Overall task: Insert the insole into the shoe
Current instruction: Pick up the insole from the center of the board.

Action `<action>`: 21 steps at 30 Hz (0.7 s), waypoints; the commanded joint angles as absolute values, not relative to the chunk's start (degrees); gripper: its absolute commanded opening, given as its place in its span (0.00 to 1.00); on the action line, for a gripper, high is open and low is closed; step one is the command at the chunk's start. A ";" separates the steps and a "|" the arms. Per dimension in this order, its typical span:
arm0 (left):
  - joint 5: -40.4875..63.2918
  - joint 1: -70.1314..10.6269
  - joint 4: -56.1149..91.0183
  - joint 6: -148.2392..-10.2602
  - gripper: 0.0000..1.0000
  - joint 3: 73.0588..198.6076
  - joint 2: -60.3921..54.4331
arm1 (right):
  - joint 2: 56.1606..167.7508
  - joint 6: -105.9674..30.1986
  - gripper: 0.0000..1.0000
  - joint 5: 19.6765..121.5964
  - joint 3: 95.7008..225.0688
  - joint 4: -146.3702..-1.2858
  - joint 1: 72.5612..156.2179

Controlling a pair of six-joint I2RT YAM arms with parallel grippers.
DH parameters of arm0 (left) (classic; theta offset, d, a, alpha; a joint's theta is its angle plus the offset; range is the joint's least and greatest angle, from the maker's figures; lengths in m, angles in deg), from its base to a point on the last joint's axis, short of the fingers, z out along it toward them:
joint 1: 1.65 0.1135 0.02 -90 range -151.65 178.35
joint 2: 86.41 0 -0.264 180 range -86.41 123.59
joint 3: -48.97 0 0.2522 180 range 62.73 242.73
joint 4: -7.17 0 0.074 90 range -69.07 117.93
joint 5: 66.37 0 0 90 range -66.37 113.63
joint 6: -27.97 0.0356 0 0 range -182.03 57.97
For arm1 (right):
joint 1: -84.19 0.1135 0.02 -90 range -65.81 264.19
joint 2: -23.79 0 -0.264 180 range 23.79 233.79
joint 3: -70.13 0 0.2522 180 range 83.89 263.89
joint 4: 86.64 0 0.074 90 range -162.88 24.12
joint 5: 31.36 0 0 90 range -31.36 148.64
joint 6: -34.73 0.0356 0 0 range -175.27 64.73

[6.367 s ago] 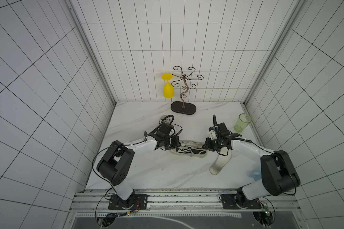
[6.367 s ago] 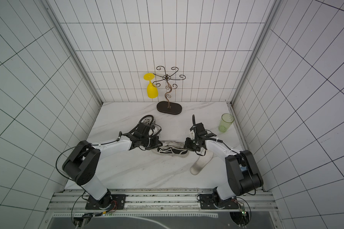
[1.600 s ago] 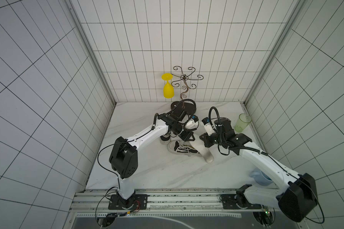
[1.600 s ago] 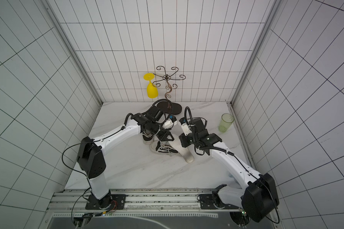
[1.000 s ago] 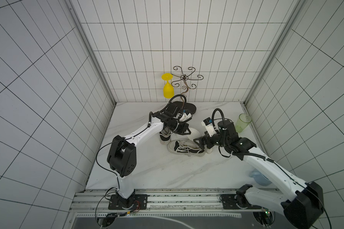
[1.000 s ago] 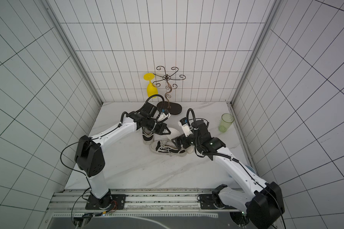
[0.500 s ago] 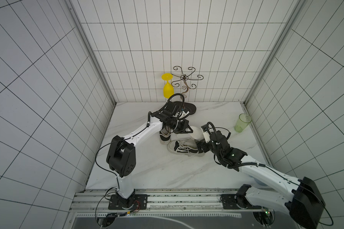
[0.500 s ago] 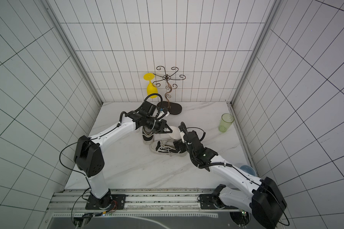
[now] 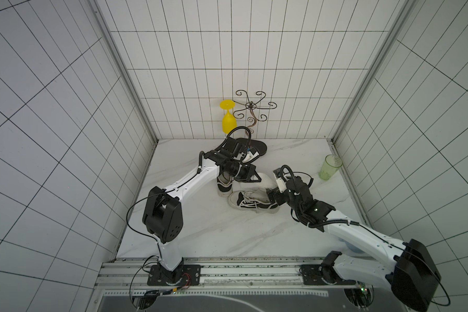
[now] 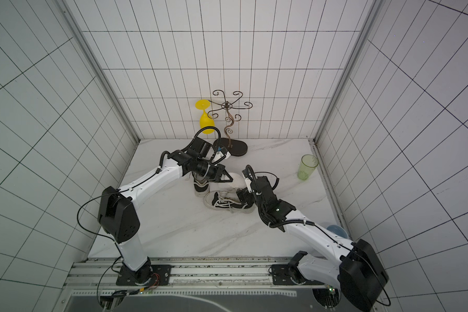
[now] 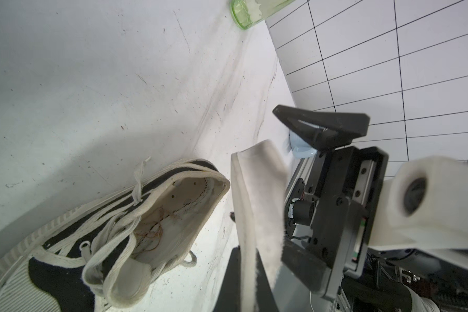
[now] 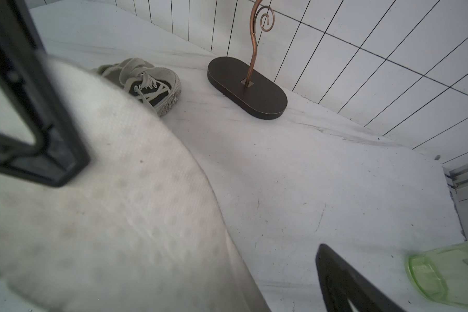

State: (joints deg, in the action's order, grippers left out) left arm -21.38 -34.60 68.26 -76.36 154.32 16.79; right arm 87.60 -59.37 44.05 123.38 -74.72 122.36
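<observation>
White marble tabletop (image 9: 200, 232) in a tiled booth; the left gripper (image 9: 256, 178) is clamped on the insole (image 9: 267, 180), held well above the shoe (image 9: 250, 204) — nothing is inside yet; the right gripper (image 9: 273, 195) stands wide apart close by the insole — the whole insertion is left to do.

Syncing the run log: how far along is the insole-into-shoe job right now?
Done: insole lifted, pinched in the shut left tool. In hand: it hangs edge-on well above the shoe; right tool open close by the insole. Left: no part of the insole is inside yet, so the whole insertion remains.
</observation>
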 commanded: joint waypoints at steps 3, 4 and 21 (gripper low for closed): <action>-22.80 -35.12 74.47 -66.89 0.00 153.48 13.40 | 85.18 -62.44 0.99 50.16 122.31 -72.88 119.39; -22.84 -35.07 73.76 -66.92 0.00 153.07 13.23 | 85.15 -62.83 0.99 52.30 122.55 -72.34 118.95; -22.48 -35.73 65.29 -60.06 0.00 147.85 8.16 | 90.28 -62.21 0.99 64.99 129.07 -67.03 118.13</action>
State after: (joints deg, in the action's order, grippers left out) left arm -21.36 -35.32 66.21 -64.34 148.77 10.04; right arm 89.55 -62.01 62.74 123.58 -67.60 118.93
